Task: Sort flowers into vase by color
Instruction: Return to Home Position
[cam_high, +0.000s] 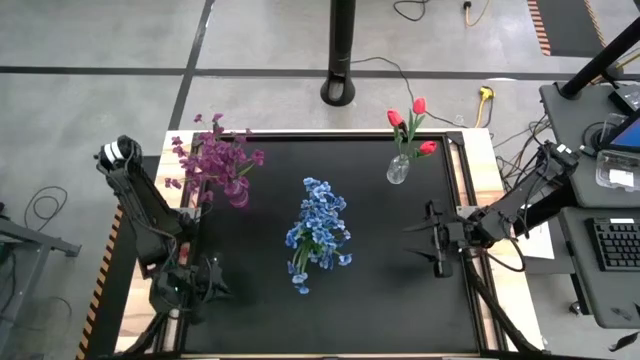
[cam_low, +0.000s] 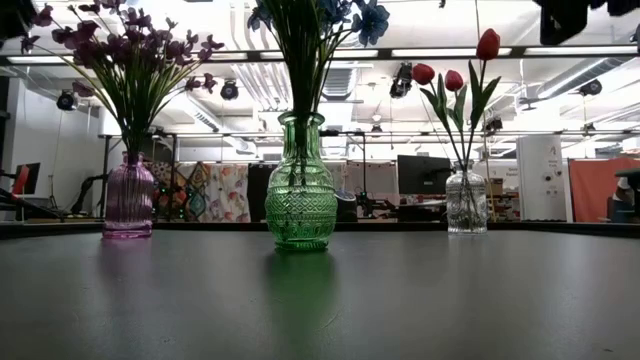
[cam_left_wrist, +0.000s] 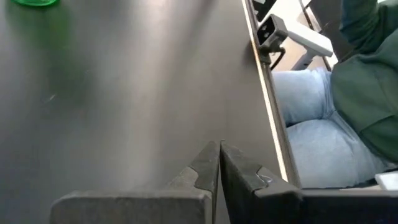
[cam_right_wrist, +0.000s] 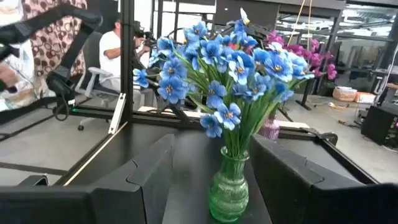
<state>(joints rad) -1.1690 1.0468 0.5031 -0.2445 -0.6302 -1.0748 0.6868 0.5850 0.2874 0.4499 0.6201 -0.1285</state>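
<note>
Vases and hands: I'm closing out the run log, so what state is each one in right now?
purple vase: upright, holding the purple flowers.
green vase: upright, holding the blue flowers.
clear vase: upright, holding the red tulips.
left hand: shut, empty, near the left edge of the table.
right hand: open, empty, facing the green vase.

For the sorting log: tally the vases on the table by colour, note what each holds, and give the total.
Purple vase, holding the purple flowers: 1
Green vase, holding the blue flowers: 1
Clear vase, holding the red tulips: 1
Total: 3 vases
</note>
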